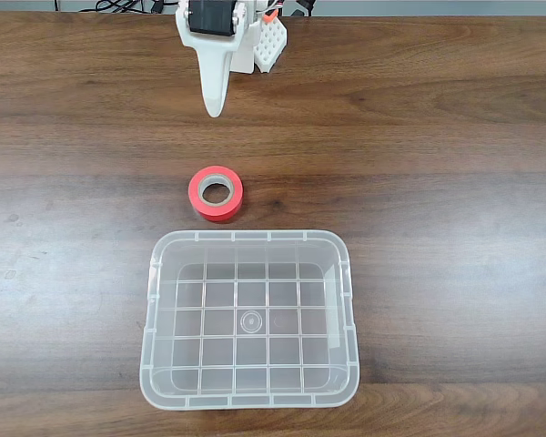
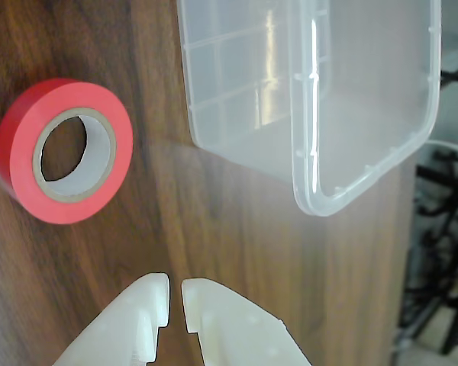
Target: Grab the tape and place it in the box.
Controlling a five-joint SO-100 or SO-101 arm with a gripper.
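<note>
On the dark brown wooden table [image 1: 455, 137] the small red-orange roll of tape with a beige cardboard core [image 1: 216, 193] lies flat, its hole facing up, just beside the far rim of the large clear plastic rectangular box with rounded corners and a grid-patterned bottom [image 1: 156, 309]; a narrow strip of wood is seen between the two, so they do not touch. The box stands open and has nothing inside it. In the fixed view the white two-finger gripper [image 1: 215, 107] hangs at the top edge of the picture, pointing down toward the tape and well apart from it. In the wrist view the gripper [image 2: 175, 293] enters from the bottom edge, and its two white fingers are almost together, with only a thin slit between the tips; they hold nothing. In this same view the tape [image 2: 19, 145] is at the left, above the fingers, and the box [image 2: 309, 152] fills the upper right, with its rim near the table edge.
</note>
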